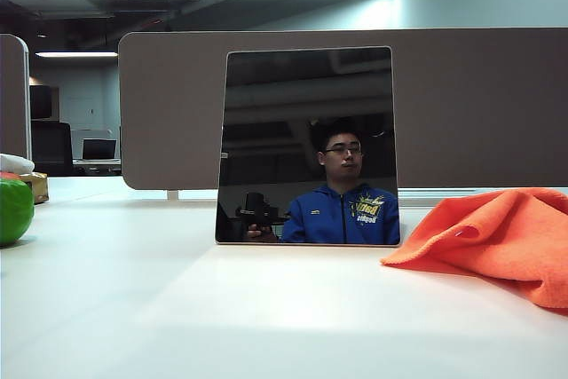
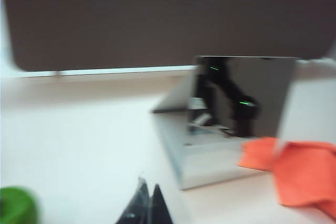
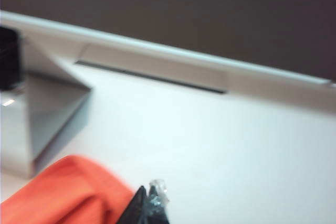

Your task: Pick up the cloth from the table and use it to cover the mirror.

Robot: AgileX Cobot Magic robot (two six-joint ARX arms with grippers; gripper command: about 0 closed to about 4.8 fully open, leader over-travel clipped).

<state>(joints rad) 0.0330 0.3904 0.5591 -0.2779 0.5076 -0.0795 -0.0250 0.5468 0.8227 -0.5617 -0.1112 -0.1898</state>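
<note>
cloth (image 3: 68,192) apart from shut right end effector (image 3: 149,205) | left end effector (image 2: 147,205) shut, apart

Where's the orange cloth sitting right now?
In the exterior view the cloth lies crumpled on the white table, on the right, just beside the upright mirror at its lower right corner, in front of the grey-brown divider panel.

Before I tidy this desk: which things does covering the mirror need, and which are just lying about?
Needed:
- bright orange fuzzy cloth, crumpled on the smooth white table
- upright frameless rectangular mirror
- left gripper and right gripper, both shut, holding nothing, above the table

Lying about:
- round green object at the left edge
- grey-brown divider panel behind the mirror
</note>
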